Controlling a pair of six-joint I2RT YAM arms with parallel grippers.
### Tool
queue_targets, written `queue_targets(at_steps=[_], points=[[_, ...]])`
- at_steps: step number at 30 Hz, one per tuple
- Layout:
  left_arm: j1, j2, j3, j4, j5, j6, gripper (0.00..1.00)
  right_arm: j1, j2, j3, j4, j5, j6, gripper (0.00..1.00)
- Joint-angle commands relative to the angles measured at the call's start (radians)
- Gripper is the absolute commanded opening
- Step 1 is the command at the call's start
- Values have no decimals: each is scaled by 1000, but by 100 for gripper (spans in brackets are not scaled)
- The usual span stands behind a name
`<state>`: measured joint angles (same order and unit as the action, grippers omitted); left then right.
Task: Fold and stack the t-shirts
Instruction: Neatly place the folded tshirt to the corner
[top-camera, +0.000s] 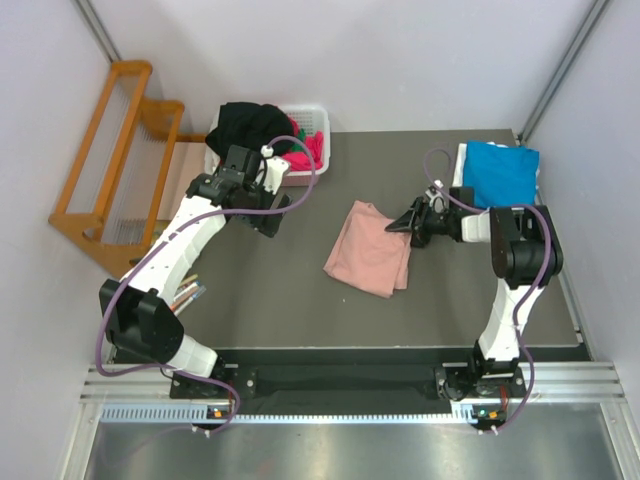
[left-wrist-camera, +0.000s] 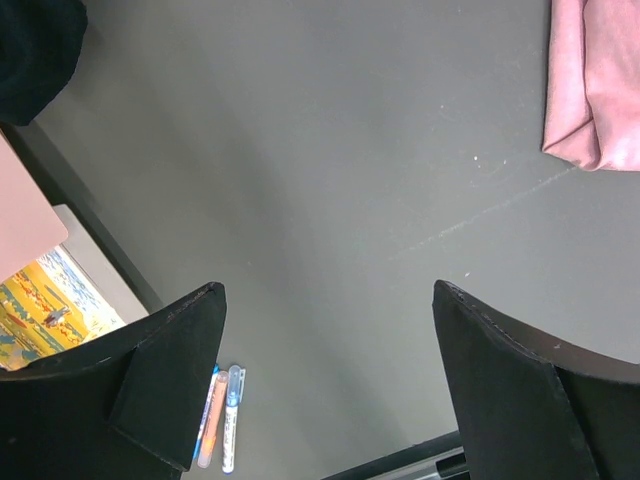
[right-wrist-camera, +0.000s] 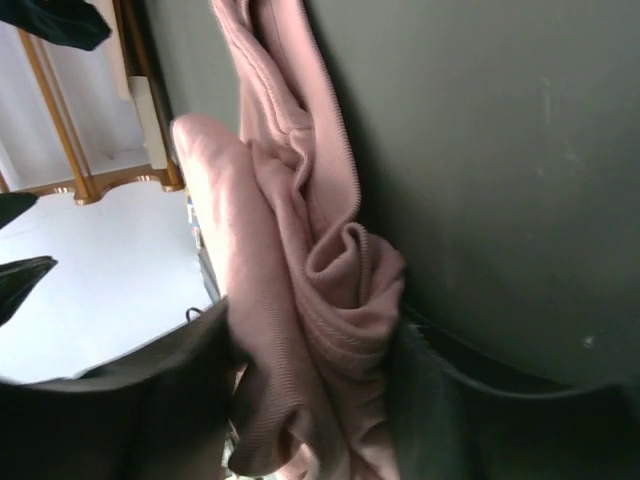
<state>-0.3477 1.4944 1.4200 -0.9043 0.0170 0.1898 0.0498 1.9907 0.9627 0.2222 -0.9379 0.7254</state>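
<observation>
A white slatted basket (top-camera: 318, 112) at the far edge is filled with a black t-shirt (top-camera: 250, 125) and a magenta t-shirt (top-camera: 306, 150), and its left side is hidden by cloth and the left arm. The salmon-pink t-shirt (top-camera: 368, 250) is laid mid-way across the table (top-camera: 280, 300), its right edge between the closing jaws of the right gripper (right-wrist-camera: 310, 400), while the left gripper (left-wrist-camera: 330, 330) is held over bare table, jaws spread. A blue t-shirt (top-camera: 500, 172) is laid at the far right on something white, of which only an edge can be made out.

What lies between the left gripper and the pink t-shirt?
Only bare dark tabletop separates the left gripper from the pink t-shirt, clearest in the left wrist view.
</observation>
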Motion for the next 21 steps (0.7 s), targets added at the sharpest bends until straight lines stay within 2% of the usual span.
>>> queue_targets(at_steps=[1, 2, 4, 5, 7, 12, 15, 21], points=[[6, -37, 16, -13, -6, 13, 89, 24, 45, -16, -102, 86, -50, 46], [7, -37, 17, -13, -9, 14, 89, 24, 48, -13, -104, 85, -52, 38], [7, -39, 17, -11, -8, 16, 89, 24, 51, -10, -110, 83, -50, 29], [7, -37, 17, -11, -8, 16, 89, 24, 53, -7, -112, 83, -52, 17], [7, -39, 17, -11, -8, 16, 89, 25, 53, -5, -116, 82, -52, 0], [7, -39, 5, -5, -8, 16, 89, 38, 13, 2, -118, 94, -49, 0], [7, -40, -3, -1, -8, 14, 89, 68, -41, 82, -173, 100, -66, 0], [7, -40, -3, -4, -2, 2, 89, 71, 22, 445, -303, 106, -69, 0]])
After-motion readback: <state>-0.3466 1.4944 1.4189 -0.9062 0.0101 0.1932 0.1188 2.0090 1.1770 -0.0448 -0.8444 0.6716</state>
